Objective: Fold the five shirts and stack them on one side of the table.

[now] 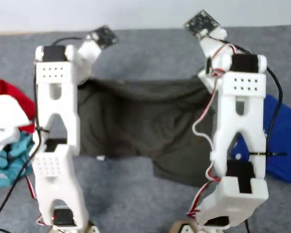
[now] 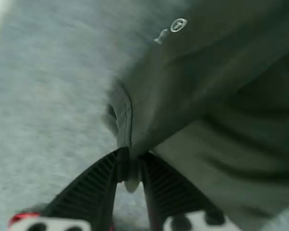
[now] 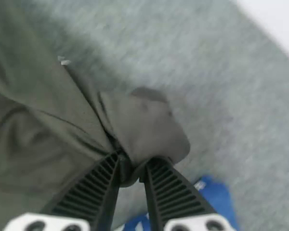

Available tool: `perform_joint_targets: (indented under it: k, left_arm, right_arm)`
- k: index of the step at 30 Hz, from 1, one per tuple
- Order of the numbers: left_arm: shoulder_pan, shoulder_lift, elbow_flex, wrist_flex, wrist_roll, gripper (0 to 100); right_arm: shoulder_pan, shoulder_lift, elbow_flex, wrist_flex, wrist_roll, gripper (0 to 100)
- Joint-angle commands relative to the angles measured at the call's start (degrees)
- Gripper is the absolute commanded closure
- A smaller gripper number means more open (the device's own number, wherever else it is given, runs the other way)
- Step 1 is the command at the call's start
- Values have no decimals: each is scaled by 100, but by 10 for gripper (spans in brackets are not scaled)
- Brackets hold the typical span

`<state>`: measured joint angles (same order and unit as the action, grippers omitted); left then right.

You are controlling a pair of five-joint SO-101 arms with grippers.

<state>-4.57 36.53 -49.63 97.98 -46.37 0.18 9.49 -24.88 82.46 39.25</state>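
**Olive-grey shirt pinched at both far corners**

Olive-grey shirt (image 1: 140,126) is the one I've got on the go. It lies spread across the middle of the grey-covered table (image 1: 150,53), between the two arms, with its far edge bunched and wrinkly and one flap hanging out toward the near side.

On my left wrist feed the left gripper (image 2: 130,159) is clamped tight on a fold of the shirt's edge, fabric squeezed right up between the ribbed black fingers (image 2: 98,180). There's a small white mark (image 2: 178,25) printed on the cloth a bit further along. Grey table shows off to one side of the pinch.

Same deal on the right wrist feed: the right gripper (image 3: 134,163) is clenched on a bunched corner of the same shirt, with a lump of cloth puffing out just past the fingertips.

From the high cam, the left arm (image 1: 56,97) sits over one end of the shirt and the right arm (image 1: 240,121) over the other.

The rest of the laundry is off to the sides. A blue shirt (image 1: 286,141) lies beside the right arm. Over by the left arm there's a heap at the table edge: red shirt (image 1: 12,94), white shirt (image 1: 5,121), and teal shirt (image 1: 9,160), all crumpled and touching each other.
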Motion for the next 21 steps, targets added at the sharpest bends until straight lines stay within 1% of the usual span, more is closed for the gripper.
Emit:
perform_joint_targets:
  k: [1, 6, 10, 14, 17, 21]
  left_arm:
    - [9, -97, -13, 264, -70, 994]
    - [-26, -290, 611, 273, -123, 994]
    - [26, -1090, 1947, 273, -580, 994]
    - [9, -1934, 3169, 255, -932, 994]
    - [-62, -2338, 3705, 255, -1020, 994]
    - [-211, -2488, 4022, 246, -1099, 994]
  right_arm:
    - [119, -92, -404, 892, -70, 989]
    - [119, -101, -475, 2079, -70, 989]
    - [251, -505, -343, 2062, -237, 989]
    - [215, -1209, 431, 2062, -237, 989]
    - [215, -1727, 1266, 2053, -237, 989]
    - [207, -2220, 2268, 2044, -273, 989]
